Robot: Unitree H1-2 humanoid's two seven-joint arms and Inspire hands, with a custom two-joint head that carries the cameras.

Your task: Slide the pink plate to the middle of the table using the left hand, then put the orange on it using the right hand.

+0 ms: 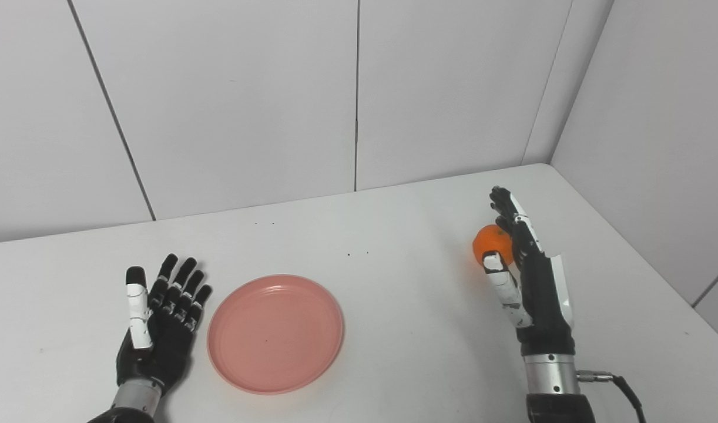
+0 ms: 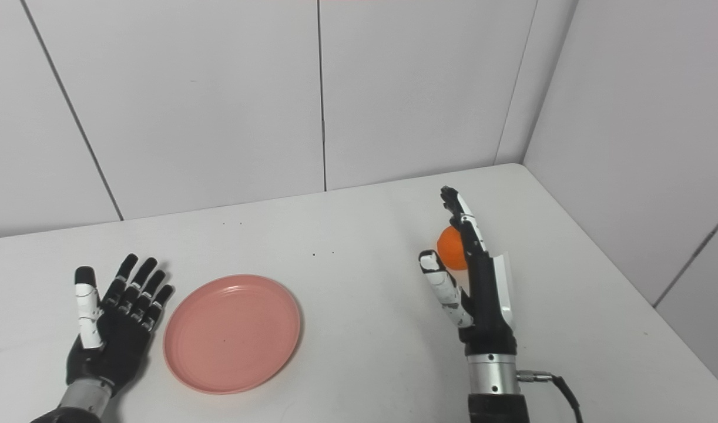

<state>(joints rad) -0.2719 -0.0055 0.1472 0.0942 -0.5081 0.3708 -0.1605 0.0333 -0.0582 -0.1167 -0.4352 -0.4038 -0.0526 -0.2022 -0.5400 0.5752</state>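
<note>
- On the white table [image 1: 394,329], left of centre, the pink plate [image 1: 275,332] sits flat with its rim up. Whether that counts as "the middle" is debatable, I'd say it's a bit short of it, but it's close to the robot and easy to reach.
- The left hand [image 1: 159,329] lies just beside the plate's left edge, palm up, fingers spread and straight, holding nothing. Not touching the plate as far as I can see.
- Over on the right side, the right hand [image 2: 473,282] stands on edge with the orange [image 2: 451,248] tucked against the palm side. Its fingers [image 2: 456,208] reach up past the far side of the fruit and the thumb [image 2: 440,282] pokes out in front of it, so they're loosely cupped around it, not clamped. Can't tell if there's real contact or if the orange is off the table yet.
- My read: the plate slide looks done or nearly so, and the step in hand is grabbing the orange.
- The next move calls for curling the fingers and thumb in until the fruit is pinned, lifting, then carrying it left across to the plate, which is well apart from it.
- Orientation-wise: the orange is basically round, no long axis to speak of, so grasp angle hardly matters. The plate is a circle too, opening facing straight up.
</note>
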